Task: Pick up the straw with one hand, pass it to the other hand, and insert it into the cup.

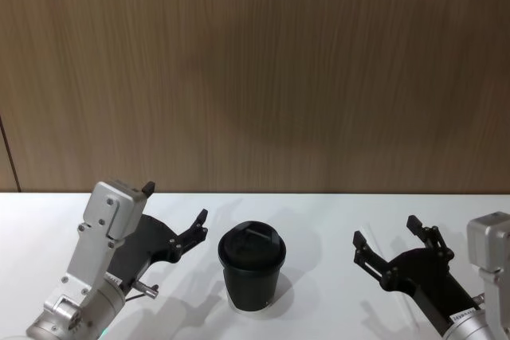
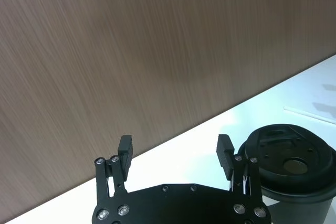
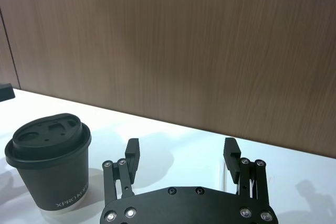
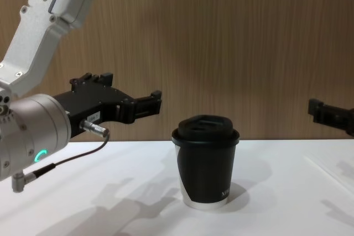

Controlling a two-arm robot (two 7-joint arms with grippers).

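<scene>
The black cup (image 1: 252, 264) with its domed lid stands upright on the white table, between my two arms. It also shows in the chest view as the cup (image 4: 206, 161). My left gripper (image 1: 175, 203) hovers just left of it, open and empty, on a silver wrist with a green ring light (image 4: 38, 156). The left wrist view has the left gripper (image 2: 175, 148) beside the cup (image 2: 286, 163), and beyond the cup the thin white straw (image 2: 310, 115) lies flat on the table. To the cup's right, my right gripper (image 1: 386, 230) hangs open and empty above the table; its wrist view shows the cup (image 3: 50, 166).
The white table (image 1: 319, 212) ends at a brown wood-grain wall (image 1: 255, 69) close behind the cup. A thin dark cable (image 4: 72, 158) loops under the left wrist.
</scene>
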